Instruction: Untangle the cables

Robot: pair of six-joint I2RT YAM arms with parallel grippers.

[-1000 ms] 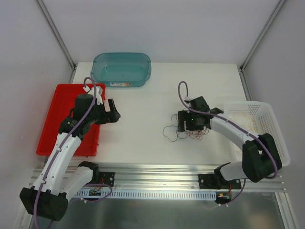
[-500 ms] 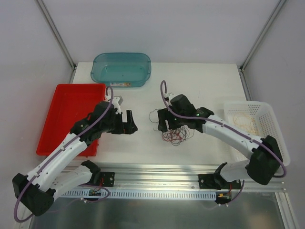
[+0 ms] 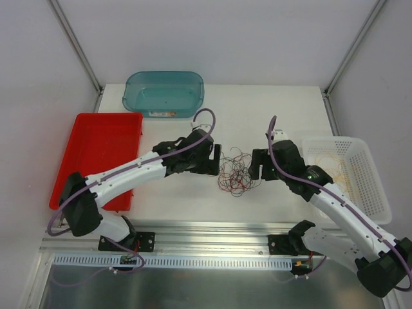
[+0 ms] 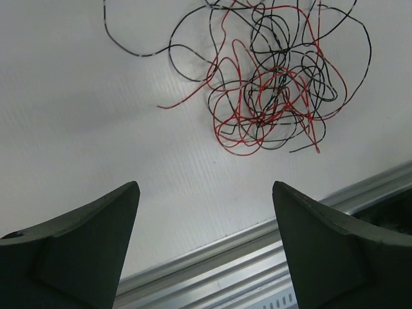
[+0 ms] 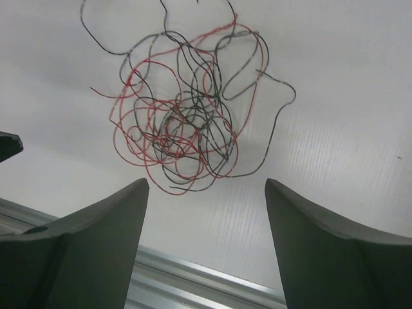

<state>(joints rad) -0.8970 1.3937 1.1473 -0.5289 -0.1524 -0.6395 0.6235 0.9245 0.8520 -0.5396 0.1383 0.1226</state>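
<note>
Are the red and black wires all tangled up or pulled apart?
Tangled. The cables lie in one clump, red and black loops crossing through each other, only a few ends sticking out.

Robot lab test cell, I'd say: I'm bolted to a slotted aluminium rail (image 3: 212, 237) at a flat white tabletop (image 3: 193, 196), plain pale walls (image 3: 212, 38) w/ bare metal corner posts (image 3: 76, 45), plus red plastic tray (image 3: 96, 138), teal translucent tub (image 3: 163, 75), white mesh basket (image 3: 364, 161).

Bright diffuse light, faint soft shadows, sharp focus throughout
</note>
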